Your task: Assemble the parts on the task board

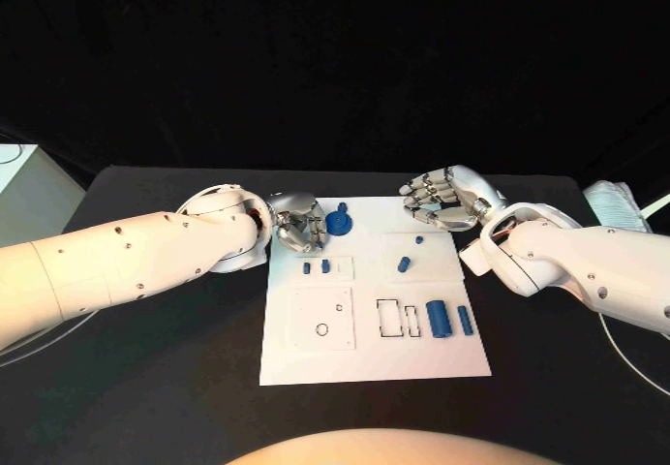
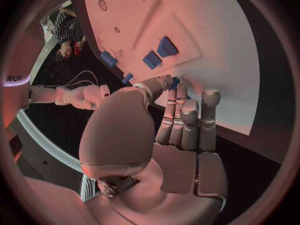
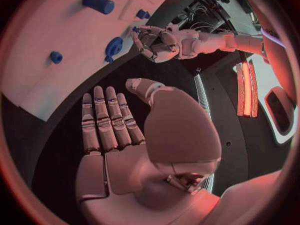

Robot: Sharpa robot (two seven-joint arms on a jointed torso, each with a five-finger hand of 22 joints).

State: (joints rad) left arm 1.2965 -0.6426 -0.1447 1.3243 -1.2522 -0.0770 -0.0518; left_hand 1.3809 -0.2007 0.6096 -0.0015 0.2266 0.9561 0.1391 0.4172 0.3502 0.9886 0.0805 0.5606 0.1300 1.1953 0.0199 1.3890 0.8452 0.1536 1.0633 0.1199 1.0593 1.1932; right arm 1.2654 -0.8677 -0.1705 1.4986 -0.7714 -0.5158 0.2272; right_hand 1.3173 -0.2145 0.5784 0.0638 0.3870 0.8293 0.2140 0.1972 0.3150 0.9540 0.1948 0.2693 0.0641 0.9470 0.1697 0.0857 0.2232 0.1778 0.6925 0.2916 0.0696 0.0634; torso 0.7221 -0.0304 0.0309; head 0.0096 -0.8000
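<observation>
The white task board (image 1: 377, 360) lies in the middle of the black table. At its far left edge a blue round part with a knob (image 1: 340, 223) stands just beside my left hand (image 1: 297, 232). That hand (image 2: 181, 120) has its fingers curled and partly closed, their tips next to a blue piece (image 2: 175, 81); nothing is in its grasp. My right hand (image 1: 449, 199) hovers over the board's far right corner, fingers extended and empty (image 3: 115, 130). Two small blue parts (image 1: 317, 266) sit left of centre, two more (image 1: 405, 263) nearer the right, and two blue cylinders (image 1: 449, 318) lie at the right edge.
Rectangular slots (image 1: 397, 318) and a square recessed plate (image 1: 324, 318) mark the board's near half. A white object (image 1: 615, 205) lies at the table's far right edge and a white box (image 1: 21, 184) stands off its left side.
</observation>
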